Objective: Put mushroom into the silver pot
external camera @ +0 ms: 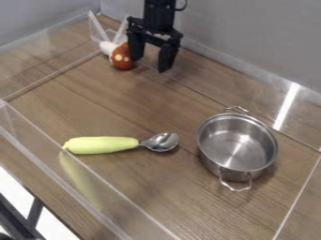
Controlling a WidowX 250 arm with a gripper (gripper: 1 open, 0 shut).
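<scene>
Silver pot point(238, 143) sat empty at the near right, well apart from the far corner. Gripper point(152, 60) hung wide open, pointing down, just right of the mushroom point(122, 59). Risked nudging the small cap toward the clear wall, or closing beside it.

Bare wood separates mushroom point(122, 58) from silver pot point(238, 145); spoon point(122, 143) lies aside.

The mushroom point(122, 58) sits at the back of the table point(75, 103), the spoon point(120, 143) lies in front, and the silver pot point(238, 145) stands right of the spoon.
</scene>
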